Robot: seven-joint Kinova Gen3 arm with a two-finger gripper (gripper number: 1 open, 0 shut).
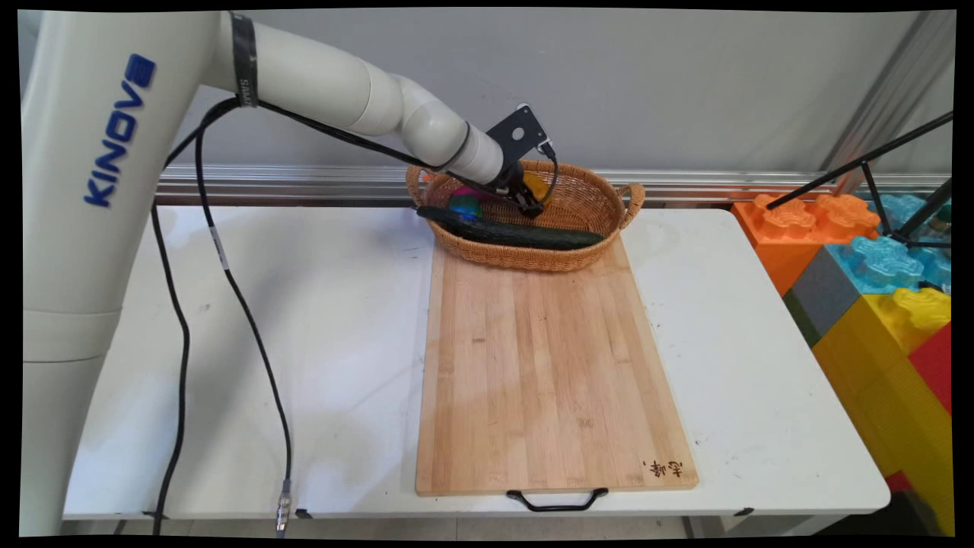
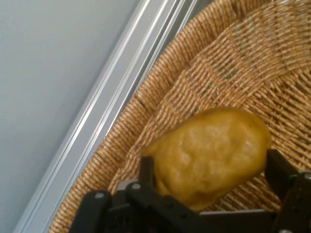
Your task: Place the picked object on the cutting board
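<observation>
My gripper (image 1: 533, 204) reaches down into a woven wicker basket (image 1: 533, 262) at the back of the table. In the hand view its fingers (image 2: 146, 171) sit on both sides of a yellow-brown potato (image 2: 209, 153), pressing against it, so the gripper (image 2: 211, 170) is shut on it. The potato (image 1: 536, 185) rests against the basket's far inner wall (image 2: 233, 68). A long dark green cucumber (image 1: 525, 234) lies across the basket's near side. A pink, blue and green item (image 1: 464, 202) lies left of the gripper, partly hidden by the arm.
The basket stands on the far end of a long wooden cutting board (image 1: 548, 365) with a black handle (image 1: 557, 502) at the near edge. Big coloured toy blocks (image 1: 875, 281) and a black tripod (image 1: 890, 198) stand beyond the table's right edge. Black cables (image 1: 228, 289) hang on the left.
</observation>
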